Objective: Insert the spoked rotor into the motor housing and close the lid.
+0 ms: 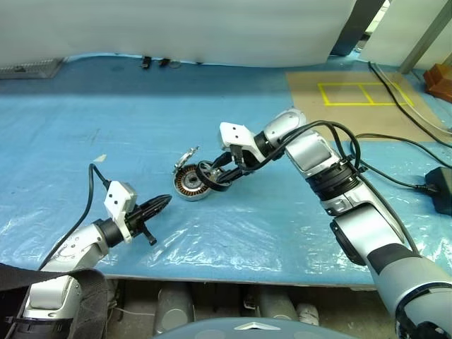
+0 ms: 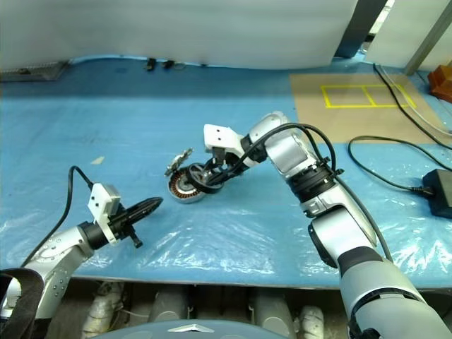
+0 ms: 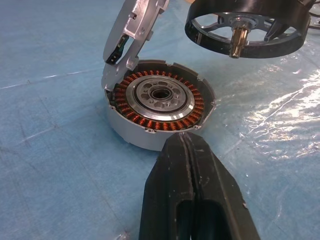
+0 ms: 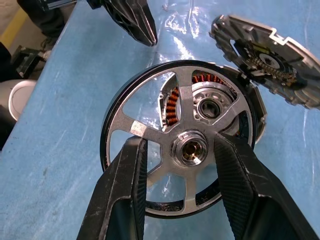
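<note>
Right wrist view: we find the right gripper [image 4: 182, 155] clamped on the rotor [image 4: 150, 135] above the housing [image 3: 150, 107]; left gripper [image 3: 187, 150] together.

Item count, as visible:

- One round silver metal motor housing [image 1: 189, 185] with a ring of copper-coloured windings, centre of the frame.
- One hinged silver toothed lid [image 1: 186, 157], raised.
- One black-rimmed silver spoked rotor [image 4: 177, 140] with a central brass-coloured shaft.
- Two black two-finger tools: left tool [image 1: 161, 203], right tool [image 1: 212, 176].
- One blue plastic-covered desk [image 1: 106, 127].
- One black power adapter [image 2: 439, 191], right edge.
</note>
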You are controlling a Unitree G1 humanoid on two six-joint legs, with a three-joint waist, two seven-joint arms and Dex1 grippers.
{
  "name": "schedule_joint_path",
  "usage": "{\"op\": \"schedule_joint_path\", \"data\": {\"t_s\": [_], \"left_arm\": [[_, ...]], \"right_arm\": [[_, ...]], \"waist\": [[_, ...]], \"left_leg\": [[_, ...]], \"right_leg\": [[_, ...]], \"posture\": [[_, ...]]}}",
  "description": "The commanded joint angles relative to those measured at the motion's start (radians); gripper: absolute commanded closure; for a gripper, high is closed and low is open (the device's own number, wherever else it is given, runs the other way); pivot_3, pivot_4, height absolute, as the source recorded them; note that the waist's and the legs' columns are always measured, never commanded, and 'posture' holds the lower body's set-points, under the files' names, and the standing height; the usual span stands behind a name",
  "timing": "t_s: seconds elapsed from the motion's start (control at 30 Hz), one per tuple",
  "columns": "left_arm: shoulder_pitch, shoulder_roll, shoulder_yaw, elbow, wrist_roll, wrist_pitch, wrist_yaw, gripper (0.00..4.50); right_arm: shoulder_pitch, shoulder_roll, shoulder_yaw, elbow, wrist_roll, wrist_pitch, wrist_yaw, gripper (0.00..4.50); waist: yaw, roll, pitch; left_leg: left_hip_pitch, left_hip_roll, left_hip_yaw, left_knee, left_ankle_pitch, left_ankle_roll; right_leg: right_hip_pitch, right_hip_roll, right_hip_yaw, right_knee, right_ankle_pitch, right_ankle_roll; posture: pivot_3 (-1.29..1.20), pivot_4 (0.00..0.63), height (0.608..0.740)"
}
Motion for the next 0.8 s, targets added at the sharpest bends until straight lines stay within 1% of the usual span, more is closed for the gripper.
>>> {"op": "schedule_joint_path", "data": {"t_s": [0.03, 0.13, 0.27, 0.8], "left_arm": [[-0.002, 0.009, 0.005, -0.007, 0.002, -0.005, -0.002, 4.5], [0.002, 0.006, 0.012, -0.003, 0.002, -0.014, -0.002, 4.5], [0.009, 0.007, 0.015, -0.009, 0.01, -0.016, 0.007, 4.5], [-0.011, 0.013, 0.004, -0.104, -0.014, 0.095, 0.059, 4.5]], "right_arm": [[-0.02, 0.015, 0.012, -0.032, 0.012, -0.011, -0.016, 2.87], [-0.032, 0.039, 0.019, -0.008, 0.011, -0.019, -0.039, 2.87], [-0.047, 0.066, 0.049, 0.05, -0.021, -0.074, -0.072, 2.87], [-0.096, 0.15, 0.073, 0.231, -0.094, -0.227, -0.178, 2.87]], "waist": [[0.0, 0.0, 0.0], [-0.002, 0.0, 0.0], [-0.001, 0.0, 0.0], [-0.002, 0.0, 0.0]], "left_leg": [[0.0, 0.0, 0.0, 0.0, 0.0, 0.0], [0.0, 0.0, 0.0, 0.0, 0.0, 0.0], [0.0, 0.0, 0.0, 0.0, 0.0, 0.0], [0.001, 0.0, 0.0, 0.0, 0.0, -0.002]], "right_leg": [[0.0, 0.0, 0.0, 0.0, 0.0, 0.0], [0.0, 0.0, 0.0, 0.0, 0.0, 0.0], [0.0, 0.0, 0.0, 0.0, 0.0, 0.0], [0.0, 0.0, 0.0, 0.001, 0.0, 0.0]], "posture": [[0.0, 0.15, 0.74], [0.0, 0.15, 0.74], [0.0, 0.15, 0.74], [0.0, 0.15, 0.74]]}}
